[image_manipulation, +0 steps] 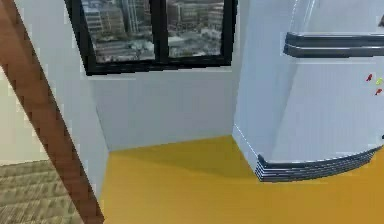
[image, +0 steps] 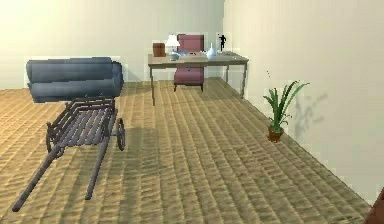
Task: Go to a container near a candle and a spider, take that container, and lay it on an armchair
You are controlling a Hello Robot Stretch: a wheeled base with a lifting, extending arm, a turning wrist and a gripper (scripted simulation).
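A: Surfaces, count?
B: One surface (image: 232, 60) is standing at the far wall, right of centre. One dark red chair (image: 188, 72) is sitting behind it.
A: Goods on top?
B: Four small items are showing: one brown boxy item (image: 159, 48) at the left end, one pale lamp-like piece (image: 173, 40), one light blue vase shape (image: 211, 50) and one dark figure (image: 222, 42). The brown one is looking most like the container. Candle and spider are too small to tell.
A: Seating?
B: One blue padded seat (image: 75, 78) is sitting far left.
A: Floor stock?
B: One wooden cart (image: 85, 125) is standing just in front of it, two wheels showing. One potted plant (image: 278, 110) is standing by the right wall.
A: Side room?
B: One dark-framed window (image_manipulation: 150, 35), two panes, is looking onto city buildings. One white fridge (image_manipulation: 320, 90) is standing right, and one brown beam (image_manipulation: 40, 120) is slanting at left.
A: Claw?
B: State cannot be told.
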